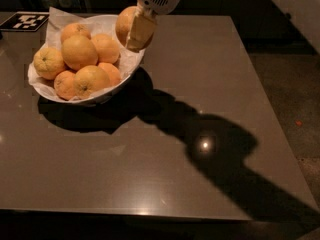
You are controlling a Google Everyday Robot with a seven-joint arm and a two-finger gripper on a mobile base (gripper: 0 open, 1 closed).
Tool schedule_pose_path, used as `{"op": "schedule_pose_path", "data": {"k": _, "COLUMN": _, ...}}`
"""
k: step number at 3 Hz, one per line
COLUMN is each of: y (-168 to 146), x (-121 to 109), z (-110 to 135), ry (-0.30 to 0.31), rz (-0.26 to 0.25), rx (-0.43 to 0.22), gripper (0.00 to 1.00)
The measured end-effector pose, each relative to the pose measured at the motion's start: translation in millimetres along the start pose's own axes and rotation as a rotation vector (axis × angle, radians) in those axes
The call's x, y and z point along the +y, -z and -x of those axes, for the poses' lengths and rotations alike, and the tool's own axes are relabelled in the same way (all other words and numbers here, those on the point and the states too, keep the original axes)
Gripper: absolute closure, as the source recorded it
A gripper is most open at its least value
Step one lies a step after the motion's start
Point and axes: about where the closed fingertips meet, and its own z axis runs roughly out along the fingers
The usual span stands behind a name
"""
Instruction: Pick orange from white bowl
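Note:
The white bowl (pixel 107 95) lined with crinkled white paper sits at the table's far left and holds several oranges. My gripper (pixel 136 31) hangs over the bowl's right rim, shut on the orange (pixel 124 25), a large smooth yellow-orange fruit lifted above the paper. One finger (pixel 140 31) covers its right side. A paler, bumpy orange (pixel 48 62) with a stem dimple lies at the bowl's left.
The dark grey table (pixel 200 74) stretches to the right and front of the bowl. A black-and-white marker tag (pixel 24 21) lies at the far left corner. The table's right edge drops to the floor (pixel 292 109).

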Motion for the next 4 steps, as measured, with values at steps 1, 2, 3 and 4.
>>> {"op": "schedule_pose_path", "data": {"k": 1, "y": 20.9, "x": 13.4, "z": -0.2, "ry": 0.055, "rz": 0.007, "rx": -0.045, "gripper": 1.00}}
{"op": "schedule_pose_path", "data": {"k": 2, "y": 28.2, "x": 29.3, "z": -7.9, "ry": 0.091, "rz": 0.039, "rx": -0.068, "gripper": 1.00}}
{"op": "schedule_pose_path", "data": {"k": 3, "y": 30.5, "x": 41.9, "z": -18.1, "ry": 0.097, "rz": 0.065, "rx": -0.084, "gripper": 1.00}}
{"op": "schedule_pose_path", "data": {"k": 4, "y": 35.1, "x": 50.4, "z": -30.1, "ry": 0.081, "rz": 0.064, "rx": -0.093, "gripper": 1.00}}
